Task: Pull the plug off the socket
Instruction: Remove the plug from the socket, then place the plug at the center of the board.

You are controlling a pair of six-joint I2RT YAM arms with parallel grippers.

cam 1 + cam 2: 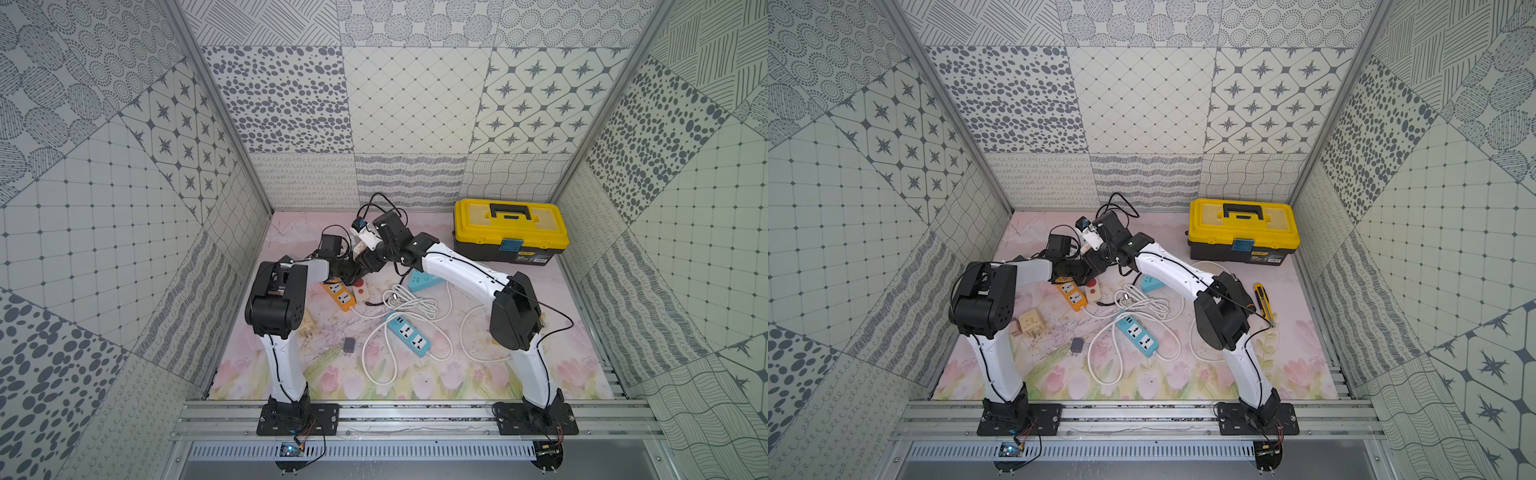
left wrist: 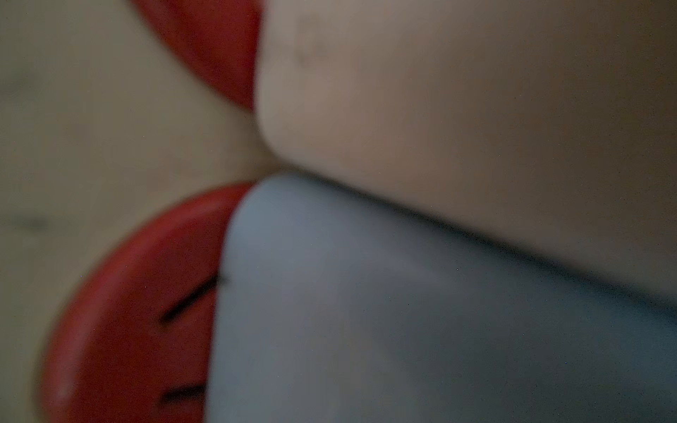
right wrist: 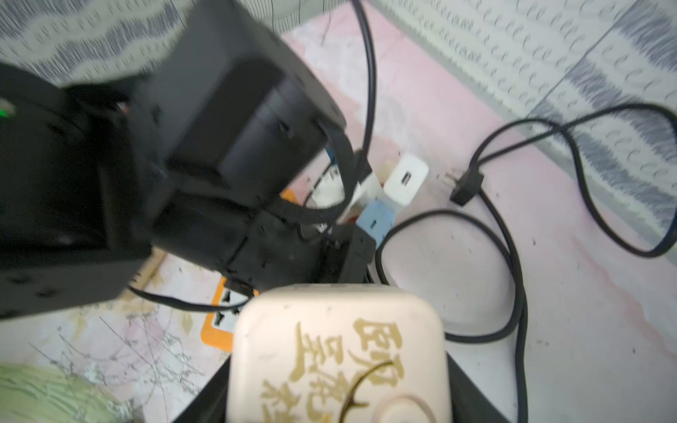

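The plug, lower centre of the right wrist view, seems clasped by the right tool; the left tool is closed. It is judged light, stiff, slippery; best held by its flat sides.

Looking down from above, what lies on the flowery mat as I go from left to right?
Beige cube adapter → orange power strip → nearer blue power strip → yellow toolbox.
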